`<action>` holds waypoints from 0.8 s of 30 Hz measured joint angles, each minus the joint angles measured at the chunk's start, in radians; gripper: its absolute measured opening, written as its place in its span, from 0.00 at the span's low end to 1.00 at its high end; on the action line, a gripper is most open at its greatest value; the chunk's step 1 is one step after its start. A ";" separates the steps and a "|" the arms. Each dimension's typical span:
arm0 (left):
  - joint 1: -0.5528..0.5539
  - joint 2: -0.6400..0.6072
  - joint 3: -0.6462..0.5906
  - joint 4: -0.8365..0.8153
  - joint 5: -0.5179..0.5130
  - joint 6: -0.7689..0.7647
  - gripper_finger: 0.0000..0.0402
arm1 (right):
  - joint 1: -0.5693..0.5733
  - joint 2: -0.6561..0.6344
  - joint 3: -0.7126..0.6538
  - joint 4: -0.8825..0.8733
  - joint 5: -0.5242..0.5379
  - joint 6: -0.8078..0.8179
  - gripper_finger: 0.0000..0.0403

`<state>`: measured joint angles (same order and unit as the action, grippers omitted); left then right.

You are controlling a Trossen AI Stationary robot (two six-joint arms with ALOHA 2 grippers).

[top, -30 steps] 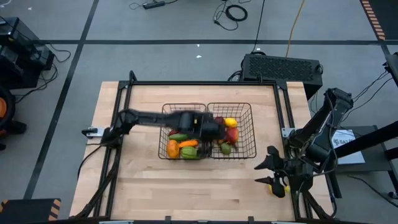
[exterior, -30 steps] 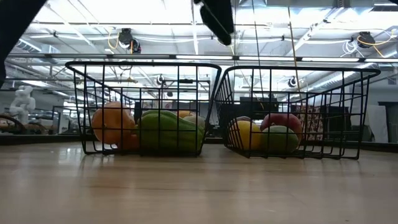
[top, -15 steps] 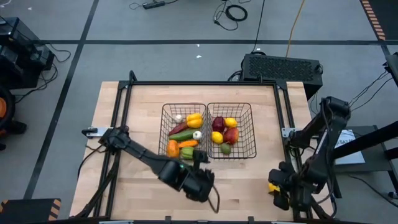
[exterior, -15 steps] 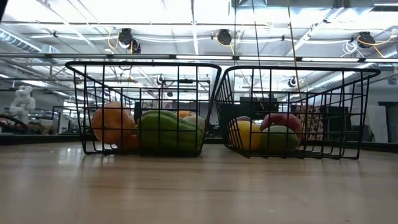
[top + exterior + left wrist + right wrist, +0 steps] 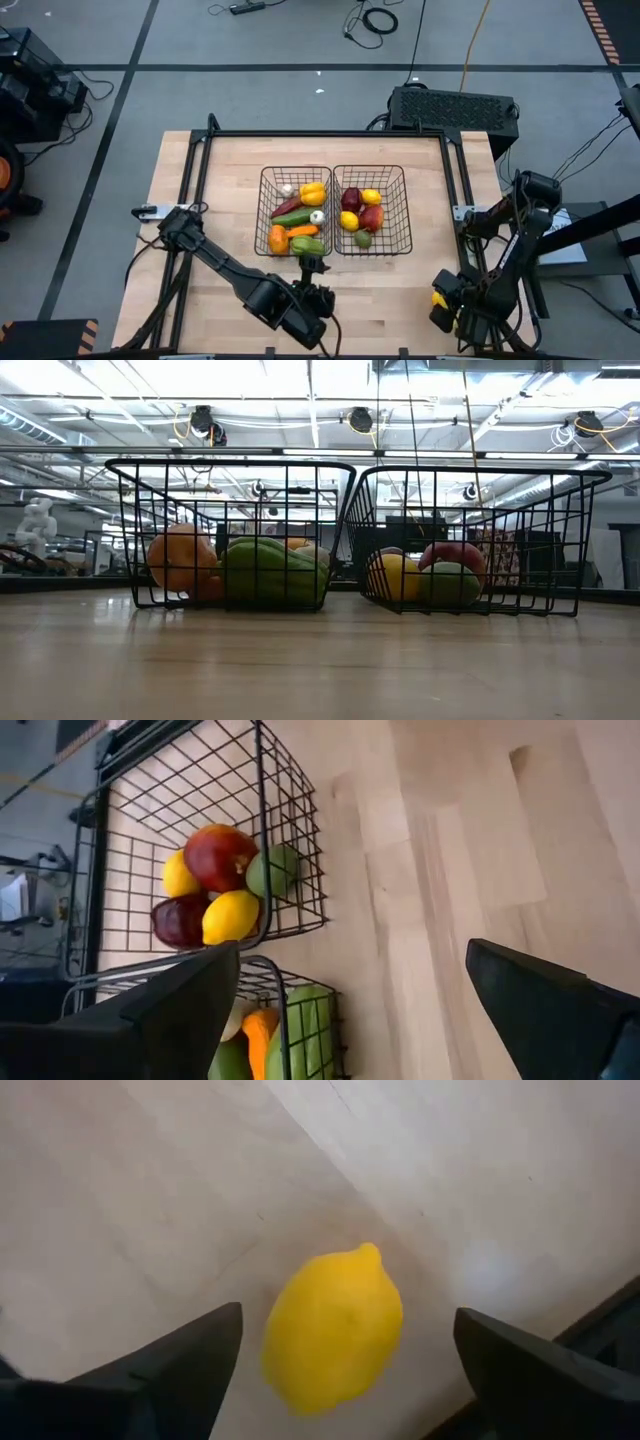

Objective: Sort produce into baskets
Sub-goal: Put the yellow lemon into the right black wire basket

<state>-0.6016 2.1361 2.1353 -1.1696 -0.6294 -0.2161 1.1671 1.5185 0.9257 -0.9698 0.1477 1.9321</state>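
Near the table's (image 5: 400, 300) front-right corner, the spread right pincer (image 5: 340, 1380) flanks a lemon (image 5: 333, 1330).

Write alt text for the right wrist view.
A yellow lemon lies on the pale wooden table, centred between the open right gripper's two dark fingers, which do not touch it. A dark table edge shows at one corner.
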 joint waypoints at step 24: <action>-0.097 -0.047 -0.132 0.059 -0.086 -0.092 0.98 | -0.006 0.119 0.000 0.101 -0.020 0.022 0.52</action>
<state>-0.6984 2.0887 2.0035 -1.1106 -0.7150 -0.3080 1.1609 1.6374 0.9260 -0.8686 0.1272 1.9545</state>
